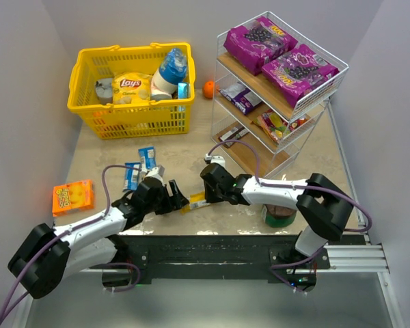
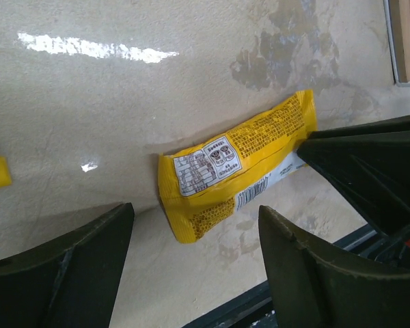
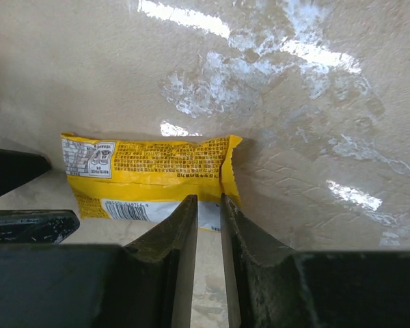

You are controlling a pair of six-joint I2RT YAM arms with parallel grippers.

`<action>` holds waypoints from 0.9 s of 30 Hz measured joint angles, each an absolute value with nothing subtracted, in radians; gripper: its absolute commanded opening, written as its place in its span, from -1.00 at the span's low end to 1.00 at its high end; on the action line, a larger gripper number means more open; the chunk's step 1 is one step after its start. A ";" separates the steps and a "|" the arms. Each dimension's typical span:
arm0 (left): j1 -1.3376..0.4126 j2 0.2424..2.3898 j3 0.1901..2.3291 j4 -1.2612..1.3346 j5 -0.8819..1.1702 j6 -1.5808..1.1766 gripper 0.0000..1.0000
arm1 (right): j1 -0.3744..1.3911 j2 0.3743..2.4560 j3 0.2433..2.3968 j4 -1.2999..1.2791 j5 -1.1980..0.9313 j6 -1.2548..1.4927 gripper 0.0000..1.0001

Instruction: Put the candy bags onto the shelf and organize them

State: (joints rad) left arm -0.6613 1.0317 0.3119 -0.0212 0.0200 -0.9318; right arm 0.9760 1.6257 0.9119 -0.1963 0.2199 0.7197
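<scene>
A yellow candy packet (image 1: 197,201) lies flat on the table between my two grippers, label side up in the left wrist view (image 2: 239,164) and the right wrist view (image 3: 150,174). My left gripper (image 1: 172,195) is open and empty, its jaws wide apart just short of the packet's left end (image 2: 195,229). My right gripper (image 1: 206,188) is nearly closed with its tips on the packet's near edge by the barcode (image 3: 208,199). The shelf (image 1: 322,96) holds two purple bags (image 1: 258,37) on its top tier and smaller packets (image 1: 240,97) below.
Two blue packets (image 1: 147,157) lie on the table behind my left gripper. A yellow basket (image 1: 133,119) with a Lay's bag stands at the back left. An orange box (image 1: 73,197) lies at the left, an orange ball (image 1: 208,89) beside the shelf, and a green round object (image 1: 280,215) near the right arm.
</scene>
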 measured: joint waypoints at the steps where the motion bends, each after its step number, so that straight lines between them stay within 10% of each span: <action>1: -0.661 1.034 0.310 -0.013 0.025 -0.933 0.52 | 0.976 1.633 0.912 -0.192 0.217 0.721 -0.57; 27: -0.655 1.056 0.203 0.168 0.075 -1.064 -0.34 | 0.976 1.682 0.910 -0.179 0.218 0.766 -0.63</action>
State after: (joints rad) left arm -0.6548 1.0561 0.2028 0.1680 0.0753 -1.0641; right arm 0.9760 1.6821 0.9096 -0.1795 0.2184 0.7662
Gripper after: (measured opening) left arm 0.404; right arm 0.188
